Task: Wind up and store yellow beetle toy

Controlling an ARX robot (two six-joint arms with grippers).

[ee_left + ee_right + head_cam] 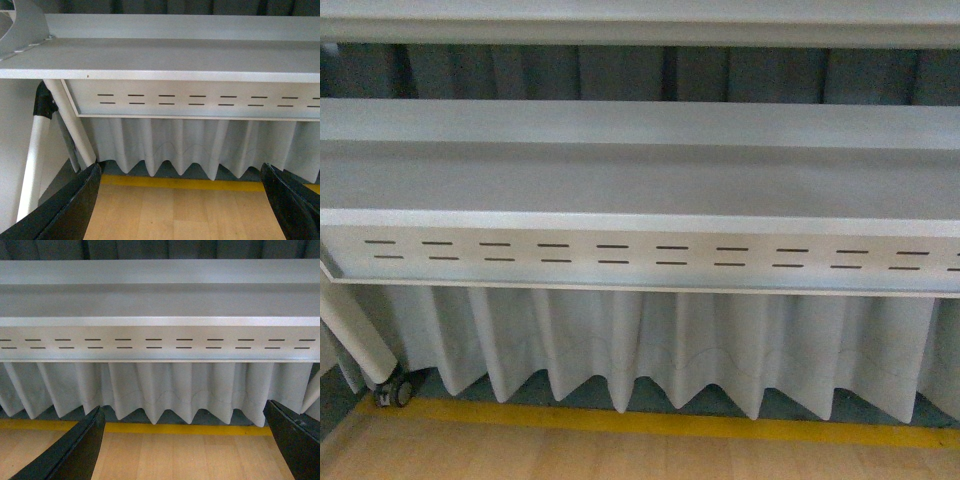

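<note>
1. Front view: a pale grey metal shelf unit (640, 180) with long flat ledges fills the picture. Its front panel (650, 258) is smooth sheet metal punched with two rows of short dark slots. Below hangs a light grey pleated fabric curtain (650, 350), soft and folded into regular scallops. A yellow painted stripe (650, 422) runs along a light wooden-plank floor (620, 455). At the lower left, a slanted white tubular leg (355, 335) ends at a small black caster wheel (395, 392). Neither arm shows here, and the yellow beetle toy is not in sight.

2. Left wrist view: the left gripper (182, 205) has glossy black, wedge-shaped fingers (70, 205) standing wide apart with nothing between them. It faces the same shelf edge, slotted panel and curtain. No toy is visible.

3. Right wrist view: the right gripper (185, 445) likewise has its dark fingers (75, 450) spread far apart, holding nothing, above the wood floor. The toy is absent here too.

4. Handling, as a judgement from the task alone: a small toy car is probably light and rigid, and a glossy rounded shell would be slippery. Gripping across the flatter flanks, low near the wheels, seems safer than pinching the domed roof. Modest pressure should suffice, and the wheels must stay free for winding.
</note>
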